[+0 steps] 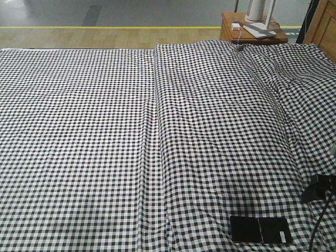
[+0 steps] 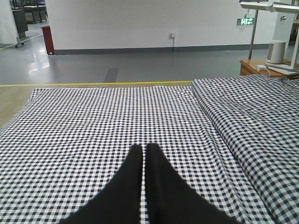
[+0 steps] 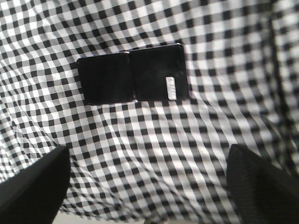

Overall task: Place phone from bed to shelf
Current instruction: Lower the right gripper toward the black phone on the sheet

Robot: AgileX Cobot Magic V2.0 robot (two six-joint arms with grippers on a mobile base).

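- The phone (image 1: 261, 229) lies flat on the bed (image 1: 79, 131), well to the right of the lengthwise seam (image 1: 152, 131) and close to the near edge. In the right wrist view the phone (image 3: 133, 77) sits ahead of the tool, not between its fingers.
- The right tool (image 3: 147, 186) is released, its fingers (image 3: 32, 182) spread wide and holding nothing. The left tool (image 2: 142, 150), left of the seam, is clenched on nothing and plays no part here.
- Thin slab on soft cloth — the main risk, as I judge it. Fingers coming down may sink into the mattress, pinch gingham along with the phone, or slide over its glossy face.
- The cloth right of the seam is rumpled. A fold caught under a finger could tip the phone or drag it toward the near edge.
- The crease (image 3: 131, 65) across the middle suggests a hinge. A grip on one half alone might let the other half swing — better to span both long edges.
- The white sticker (image 3: 171, 87) offers no real purchase.
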